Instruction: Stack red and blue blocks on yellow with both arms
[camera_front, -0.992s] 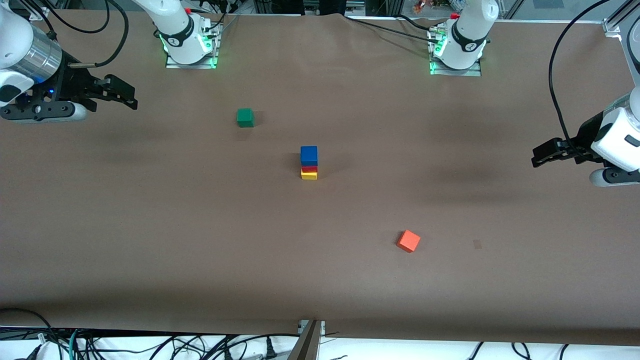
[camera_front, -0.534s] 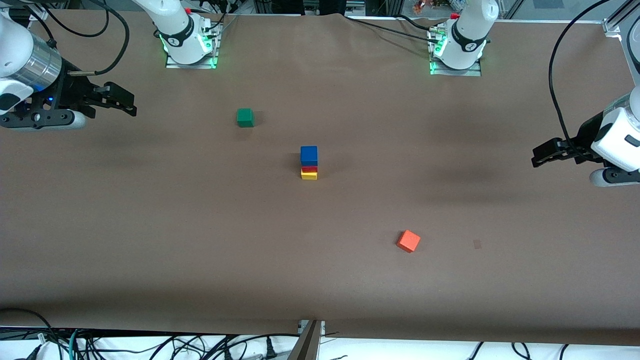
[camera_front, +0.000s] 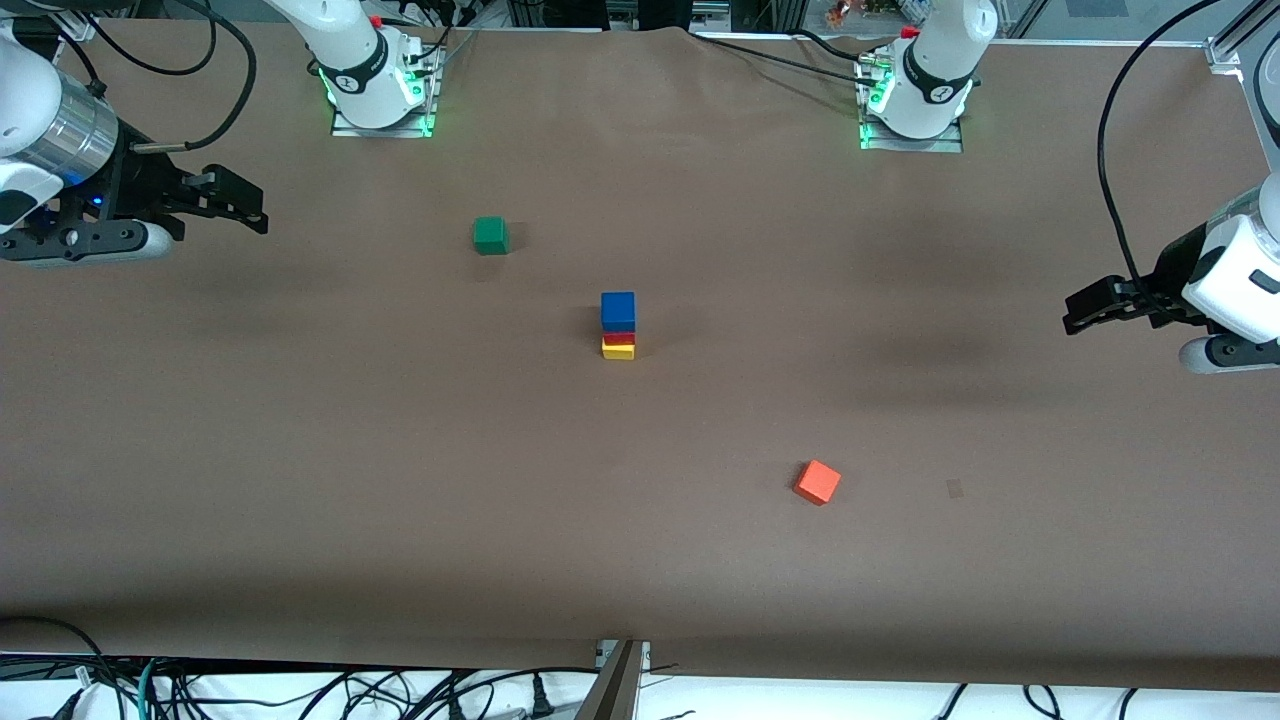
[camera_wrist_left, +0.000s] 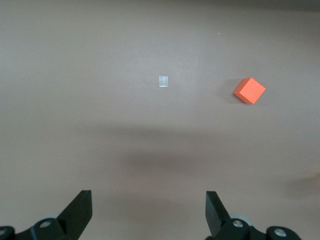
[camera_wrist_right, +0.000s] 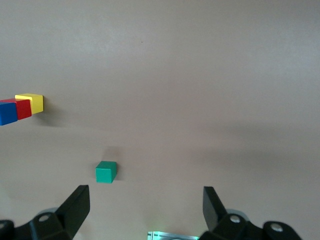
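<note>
1. front view: a three-cube stack stands mid-table, the blue block (camera_front: 618, 310) on the red block (camera_front: 619, 338) on the yellow cube (camera_front: 618, 351). the right gripper (camera_front: 245, 205) hangs over the right arm's end of the table, well apart from the stack. the left gripper (camera_front: 1085, 305) hangs over the left arm's end, also well apart from it. both hold nothing. a green cube (camera_front: 490, 235) lies on the table (camera_front: 400, 450) between the right gripper and the stack, farther from the front camera than the stack. an orange-red cube (camera_front: 818, 482) lies nearer to the camera than the stack, toward the left arm's end.

2. left wrist view: the left gripper (camera_wrist_left: 148, 212) has its jaws spread wide and empty over bare table. the orange-red cube (camera_wrist_left: 249, 91) lies well ahead of the jaws, off to one side of the gap. a small pale mark (camera_wrist_left: 163, 80) on the table lies ahead of the gap.

3. right wrist view: the right gripper (camera_wrist_right: 146, 207) has its jaws wide apart and empty. the green cube (camera_wrist_right: 106, 172) lies just ahead of one fingertip. the yellow cube (camera_wrist_right: 31, 102), red block (camera_wrist_right: 20, 108) and blue block (camera_wrist_right: 7, 112) show as one touching row at the picture's edge, well clear of the jaws.
</note>
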